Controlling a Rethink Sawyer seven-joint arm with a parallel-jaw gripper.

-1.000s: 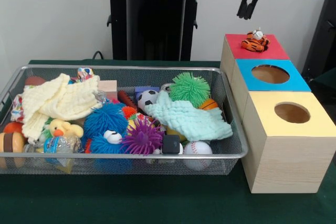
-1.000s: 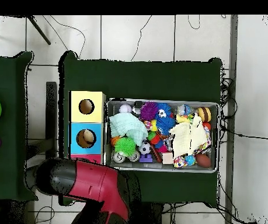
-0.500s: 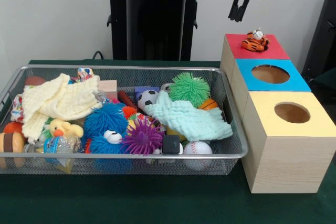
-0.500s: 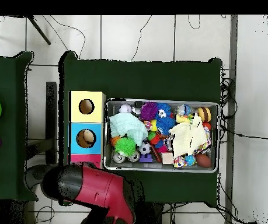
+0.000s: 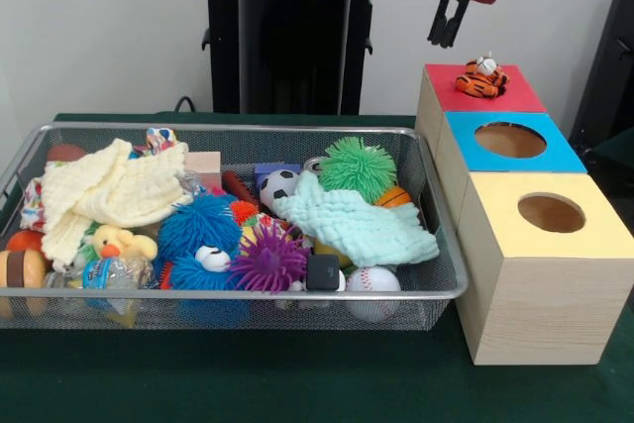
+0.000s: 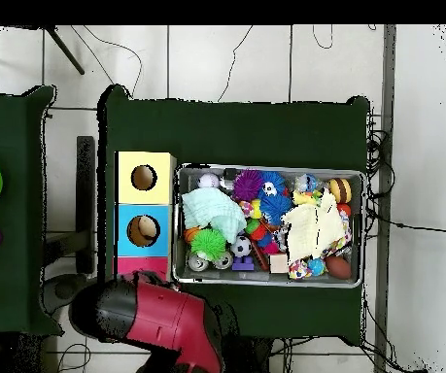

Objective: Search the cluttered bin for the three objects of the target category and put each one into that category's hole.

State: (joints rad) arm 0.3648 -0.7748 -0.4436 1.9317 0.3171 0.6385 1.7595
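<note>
One tiger toy [image 5: 481,76] hides red box's [image 5: 505,98] hole.

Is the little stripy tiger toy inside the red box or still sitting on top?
On top. The small orange striped tiger toy lies on the red-topped wooden box's lid, fully visible, not inside it.

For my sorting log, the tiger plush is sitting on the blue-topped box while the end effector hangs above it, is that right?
Not quite: the front view shows the tiger plush on the red-topped box, not the blue-topped one. The end effector does hang above it.
</note>
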